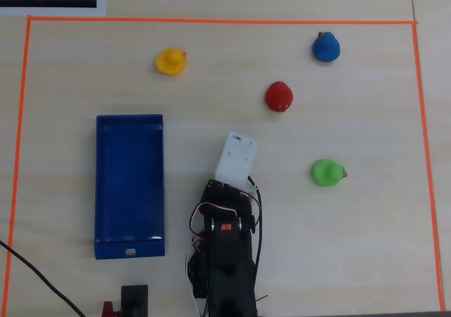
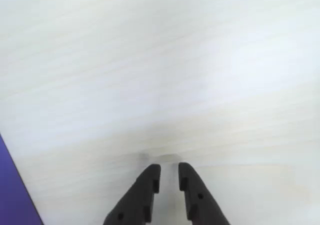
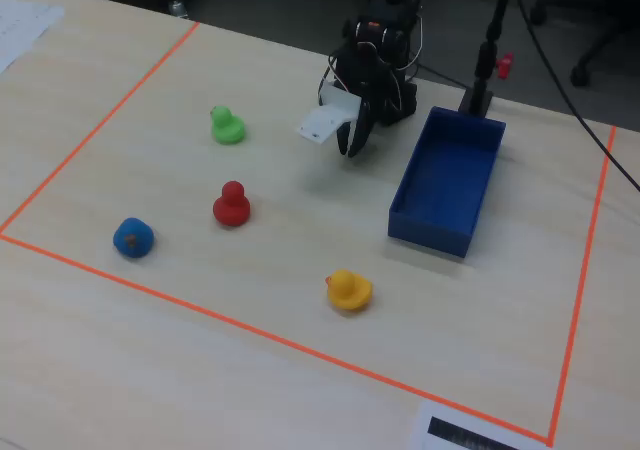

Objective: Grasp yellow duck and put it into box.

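Note:
The yellow duck (image 1: 170, 60) sits on the table at the back left in the overhead view, beyond the far end of the blue box (image 1: 106, 183). In the fixed view the duck (image 3: 348, 290) is near the front, the box (image 3: 410, 215) to its right. My gripper (image 2: 169, 167) is empty, its black jaws only a narrow slit apart over bare table. It hangs beside the box (image 2: 12, 195), far from the duck. In the fixed view the gripper (image 3: 347, 150) points down at the table. From above, the arm's white block (image 1: 236, 155) hides the fingers.
A red duck (image 1: 279, 96), a blue duck (image 1: 325, 46) and a green duck (image 1: 327, 172) stand to the right of the arm in the overhead view. Orange tape (image 1: 211, 20) frames the work area. A cable (image 1: 35, 278) and a black stand (image 1: 134, 297) lie at the near left.

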You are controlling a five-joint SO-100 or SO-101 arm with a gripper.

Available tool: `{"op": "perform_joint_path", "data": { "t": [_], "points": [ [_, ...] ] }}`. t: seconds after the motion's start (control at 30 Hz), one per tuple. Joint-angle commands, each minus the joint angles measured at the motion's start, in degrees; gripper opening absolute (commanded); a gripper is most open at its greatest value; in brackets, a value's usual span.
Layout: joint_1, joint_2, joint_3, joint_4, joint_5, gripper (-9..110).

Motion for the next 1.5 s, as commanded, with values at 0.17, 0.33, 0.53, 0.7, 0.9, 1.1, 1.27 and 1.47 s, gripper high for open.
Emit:
{"op": "perform_joint_path", "data": {
  "t": [0.17,0.33,0.53,0.7,0.9,1.1,1.27,1.47],
  "points": [
    [0.3,-0.2,0.4,0.5,0.1,0],
    [0.3,-0.2,0.4,0.5,0.1,0],
    [0.3,-0.2,0.4,0.5,0.1,0],
    [0.3,-0.2,0.4,0.5,0.1,0],
    [0.3,-0.2,0.4,0.5,0.1,0],
    [0.3,-0.2,0.4,0.5,0.1,0],
    [0.3,-0.2,0.4,0.5,0.1,0],
    [0.3,-0.2,0.4,0.5,0.1,0]
  ]
}}
